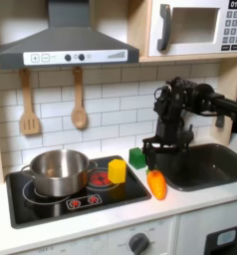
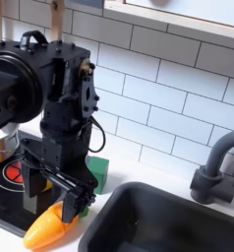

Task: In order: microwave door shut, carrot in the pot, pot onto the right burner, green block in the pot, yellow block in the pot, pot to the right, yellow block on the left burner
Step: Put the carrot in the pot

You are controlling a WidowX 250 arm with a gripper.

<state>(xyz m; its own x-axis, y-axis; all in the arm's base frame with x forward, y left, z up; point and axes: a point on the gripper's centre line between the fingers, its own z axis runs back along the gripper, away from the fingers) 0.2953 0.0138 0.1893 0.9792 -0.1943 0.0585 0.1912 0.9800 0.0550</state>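
A: Where is the stubby orange toy carrot (image 1: pixel 156 183) found?

B: On the white counter (image 1: pixel 195 204), at four o'clock from the shiny steel pot (image 1: pixel 58 171). The black gripper (image 2: pixel 52 183) is hung directly above, jaws spread, nothing held, presumably for grasping.

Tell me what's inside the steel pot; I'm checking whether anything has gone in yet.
The shiny round stainless-steel pot shows bare metal inside; its near wall hides the bottom. The stubby orange toy carrot lies on the counter.
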